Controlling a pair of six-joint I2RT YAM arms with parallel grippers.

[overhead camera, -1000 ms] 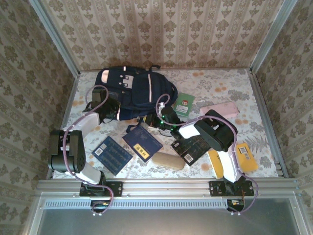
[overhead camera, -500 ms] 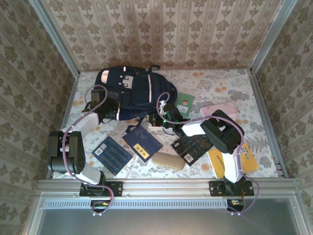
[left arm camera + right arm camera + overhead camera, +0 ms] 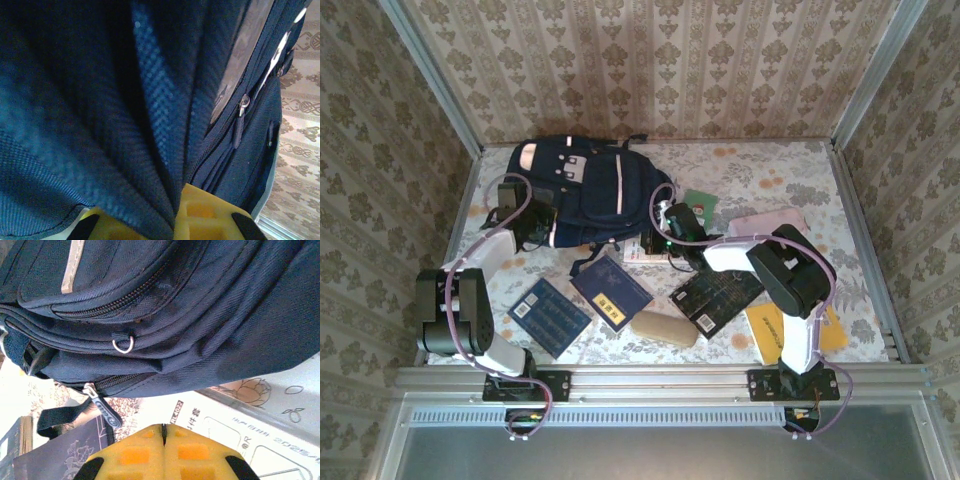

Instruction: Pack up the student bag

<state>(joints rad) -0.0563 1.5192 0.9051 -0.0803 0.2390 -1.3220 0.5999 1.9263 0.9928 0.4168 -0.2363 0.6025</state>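
Left wrist: L gripper (image 3: 175, 222) pinching student bag (image 3: 100, 100) fabric; R gripper (image 3: 163, 435) beside.

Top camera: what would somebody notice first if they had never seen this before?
The big navy student bag at the back left of the flowery table catches the eye first. The left gripper pinches its fabric, and the right gripper, shut, hangs by its near edge. Nearer the arms lie a blue book and a tan case.
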